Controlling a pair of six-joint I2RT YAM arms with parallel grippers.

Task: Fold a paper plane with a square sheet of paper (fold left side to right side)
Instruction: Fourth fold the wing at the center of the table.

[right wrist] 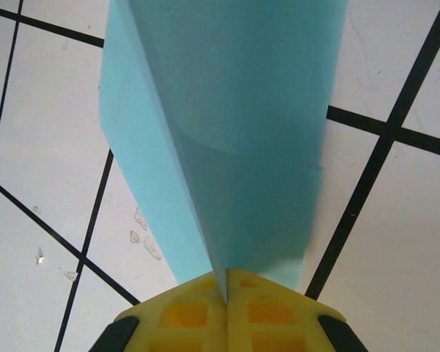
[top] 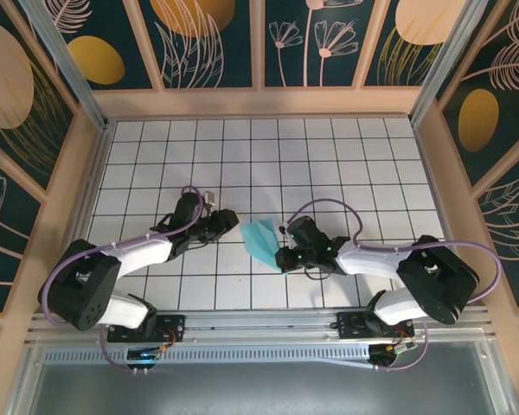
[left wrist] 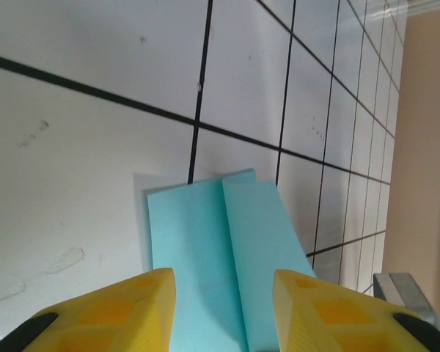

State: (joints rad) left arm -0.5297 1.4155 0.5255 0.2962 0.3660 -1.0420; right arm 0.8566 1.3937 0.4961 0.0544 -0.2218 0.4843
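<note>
Midway across the desk [top: 329,164], my right jaws clamp the tip of the folded paper [top: 261,238], so my left jaws, half open in the air just left of its wide end, should crease it without tugging.

You have bright, even light from above on the white gridded desk [top: 268,173]. In the left wrist view, the turquoise-blue folded sheet of paper [left wrist: 213,242] throws a faint, soft shadow to its left. The left tool's yellow fingers [left wrist: 117,312], nearest the lens, look slightly soft.
</note>
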